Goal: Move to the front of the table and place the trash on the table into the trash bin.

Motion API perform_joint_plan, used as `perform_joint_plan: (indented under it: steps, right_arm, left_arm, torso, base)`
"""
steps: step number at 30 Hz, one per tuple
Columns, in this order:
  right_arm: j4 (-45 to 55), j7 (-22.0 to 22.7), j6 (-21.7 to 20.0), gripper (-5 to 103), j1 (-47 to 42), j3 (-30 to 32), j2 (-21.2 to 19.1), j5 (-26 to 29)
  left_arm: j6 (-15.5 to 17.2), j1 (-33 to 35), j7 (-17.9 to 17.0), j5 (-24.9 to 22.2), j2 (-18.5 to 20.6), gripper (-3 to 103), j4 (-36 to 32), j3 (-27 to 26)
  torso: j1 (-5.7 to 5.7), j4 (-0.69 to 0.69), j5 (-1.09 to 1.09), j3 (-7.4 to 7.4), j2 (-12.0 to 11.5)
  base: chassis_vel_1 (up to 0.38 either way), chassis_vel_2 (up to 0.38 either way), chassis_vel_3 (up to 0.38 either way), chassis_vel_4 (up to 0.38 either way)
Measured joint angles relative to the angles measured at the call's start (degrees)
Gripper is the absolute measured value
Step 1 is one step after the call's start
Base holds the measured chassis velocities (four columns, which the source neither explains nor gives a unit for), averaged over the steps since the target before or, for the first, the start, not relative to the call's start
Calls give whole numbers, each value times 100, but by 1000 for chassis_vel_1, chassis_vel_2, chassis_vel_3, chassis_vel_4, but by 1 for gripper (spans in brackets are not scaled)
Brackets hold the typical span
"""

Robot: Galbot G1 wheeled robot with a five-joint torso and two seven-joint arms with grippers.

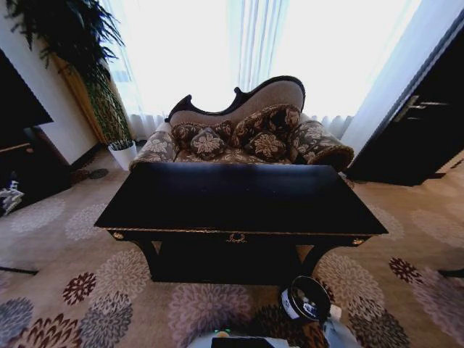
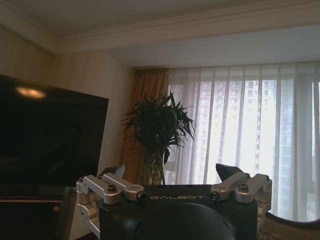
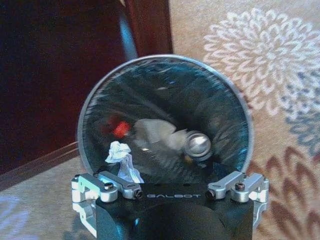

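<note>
Trash bin directly beneath right gripper, jaws apart, so wad and can lie inside; table bare, task likely finished; left gripper raised toward window, jaws apart

The trash bin stands before the table — a sofa behind it, trash inside the bin.

A furnished room with bright curtained windows along the far wall.

A curved-back sofa with floral cushions sits far centre before sheer curtains. To its left, a tall leafy plant rises from a white pot. A dark door stands far right. A flower-patterned carpet covers the floor.
</note>
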Motion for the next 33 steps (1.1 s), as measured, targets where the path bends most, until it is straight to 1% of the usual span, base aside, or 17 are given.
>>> perform_joint_plan:
  steps: [7,9,14,18,19,20,21,22,23,25,26,27,28,30,31,32,33]
  right_arm:
    - [204,77,-207,100,-94,-52,77,516]
    - [318,155,-358,100,-141,-57,79,763]
    - [348,201,-358,100,-156,-73,53,472]
    - [407,244,-374,100,-157,-74,50,656]
    - [453,328,-398,100,-155,-79,52,803]
    - [447,382,-344,100,-140,-86,56,750]
    - [347,358,-88,100,-96,-91,59,439]
    - [347,358,-88,100,-96,-91,59,439]
    - [218,188,380,100,-35,-91,56,3]
    - [350,328,403,100,-25,-101,76,-144]
    - [369,380,535,100,0,-105,76,-353]
    - [369,380,535,100,0,-105,76,-353]
    - [324,386,713,100,32,-92,66,-657]
    - [56,203,1300,100,154,60,-11,-1673]
    - [13,101,1469,100,173,112,-48,-1950]
    - [13,101,1469,100,173,112,-48,-1950]
    - [87,81,1572,100,154,149,-55,-2143]
  left_arm:
    - [-5,-34,0,-22,35,100,65,-10]
    - [-8,-44,0,-22,34,100,75,6]
    - [-10,-69,0,-22,34,100,77,23]
    - [-11,-76,0,-23,41,100,95,23]
    - [-12,-79,1,-23,41,100,101,23]
    - [-13,-82,1,-23,41,100,106,23]
    - [-13,-86,1,-23,41,100,108,26]
    - [-13,-86,1,-23,41,100,108,26]
    - [-15,-91,1,-23,36,100,108,39]
    - [-15,-95,2,-21,28,100,105,53]
    - [-15,-95,2,-19,24,100,101,55]
    - [-15,-95,2,-19,24,100,101,55]
    - [-16,-94,2,-18,22,100,101,55]
    - [-18,-90,3,-16,22,100,101,51]
    - [-18,-88,2,-16,21,100,102,46]
    - [-18,-88,2,-16,21,100,102,46]
    - [-19,-86,2,-16,19,100,100,45]
  torso:
    - [0,0,-2,0,0]
    - [0,0,-1,0,0]
    - [0,0,-2,0,0]
    - [0,0,-1,0,0]
    - [0,0,-2,0,0]
    - [0,0,-2,0,0]
    - [0,0,1,0,0]
    - [0,0,1,0,0]
    - [0,0,-3,0,0]
    - [0,-1,0,0,0]
    - [0,1,4,0,0]
    - [0,1,4,0,0]
    - [0,1,3,0,0]
    - [0,1,-3,0,0]
    - [0,1,-9,0,0]
    - [0,1,-9,0,0]
    - [0,-1,-3,0,0]
  base:
    - [0,0,0,0]
    - [0,0,0,0]
    - [0,0,0,0]
    - [0,0,0,0]
    - [0,0,0,0]
    - [0,0,0,0]
    - [0,0,0,0]
    - [0,0,0,0]
    - [0,0,0,0]
    - [0,0,0,0]
    - [0,0,0,0]
    - [0,0,0,0]
    - [0,0,0,0]
    - [0,0,0,0]
    - [0,0,0,0]
    - [0,0,0,0]
    - [0,0,0,0]
